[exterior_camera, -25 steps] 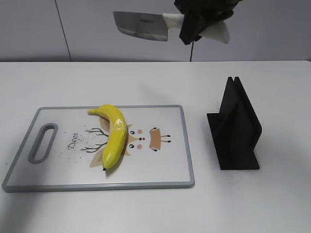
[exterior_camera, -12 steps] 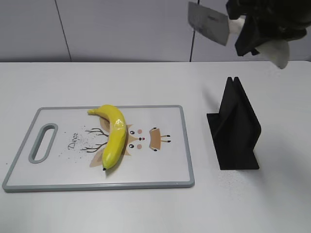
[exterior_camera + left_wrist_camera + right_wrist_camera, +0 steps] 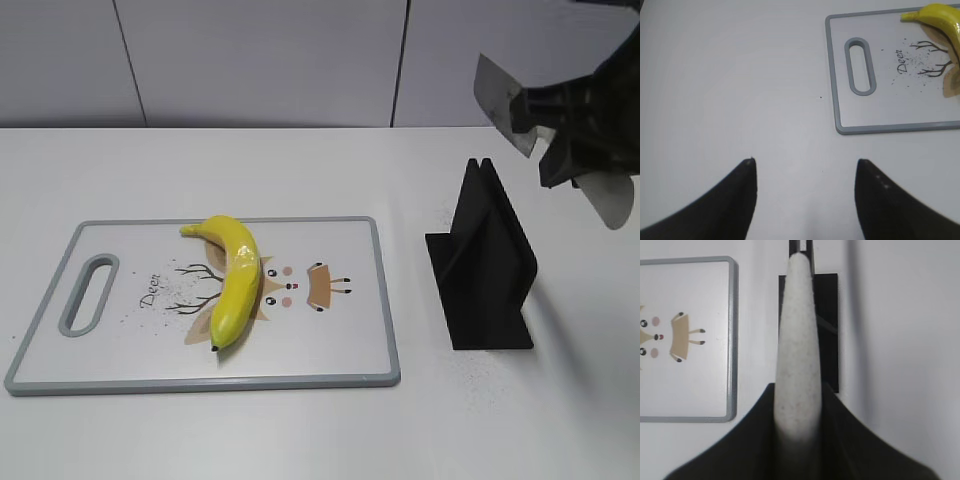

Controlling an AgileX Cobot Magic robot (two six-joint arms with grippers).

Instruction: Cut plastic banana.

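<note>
The yellow plastic banana (image 3: 233, 278) lies whole on the white cutting board (image 3: 340, 350), near its middle; its stem end also shows in the left wrist view (image 3: 940, 15). My right gripper (image 3: 575, 140) is shut on the white handle of a knife (image 3: 798, 340) and holds it in the air above the black knife stand (image 3: 485, 265), blade (image 3: 497, 95) pointing left. My left gripper (image 3: 804, 165) is open and empty over bare table, left of the board (image 3: 832, 75).
The black knife stand (image 3: 827, 315) stands on the table right of the board, directly under the knife handle in the right wrist view. The board has a grey rim and a handle slot (image 3: 88, 293) at its left end.
My right gripper has carried the knife from above the board's far side to the right and down, to above the knife stand. The banana and board have not moved.
</note>
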